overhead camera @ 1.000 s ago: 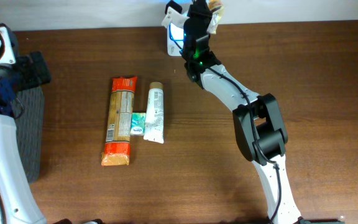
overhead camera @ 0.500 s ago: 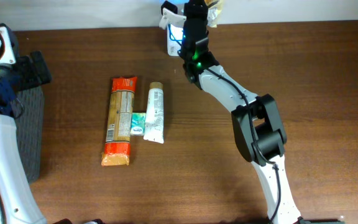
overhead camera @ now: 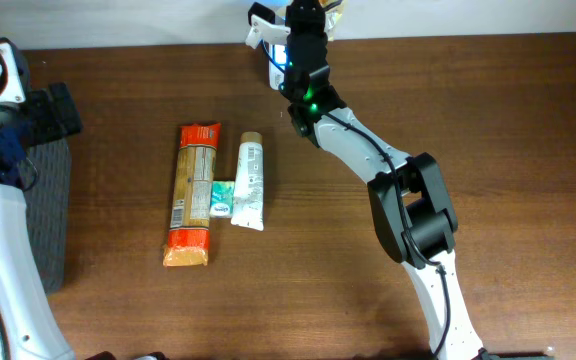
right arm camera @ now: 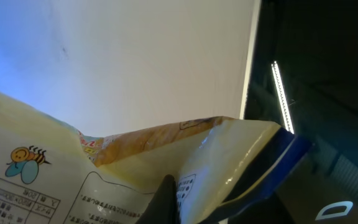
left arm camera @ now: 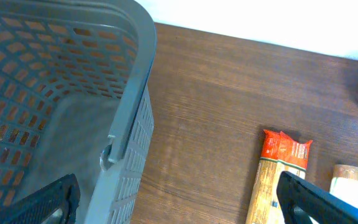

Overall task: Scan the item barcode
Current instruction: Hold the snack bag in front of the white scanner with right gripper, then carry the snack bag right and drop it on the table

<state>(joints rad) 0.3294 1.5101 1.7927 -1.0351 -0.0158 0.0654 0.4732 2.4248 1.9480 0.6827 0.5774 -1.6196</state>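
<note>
Your right gripper (overhead camera: pixel 305 16), clenched on the bag (right arm camera: pixel 135 168), had edged left since a second earlier along the surface's (overhead camera: pixel 508 150) far edge toward the scanner (overhead camera: pixel 275 70), probably presenting the barcode, while your left gripper (left arm camera: pixel 176 194) hung released over the basket (left arm camera: pixel 55 81).

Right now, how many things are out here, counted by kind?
pasta packet: 1
tube: 1
small box: 1
snack bag: 1
basket: 1
scanner: 1
Total: 6
</note>
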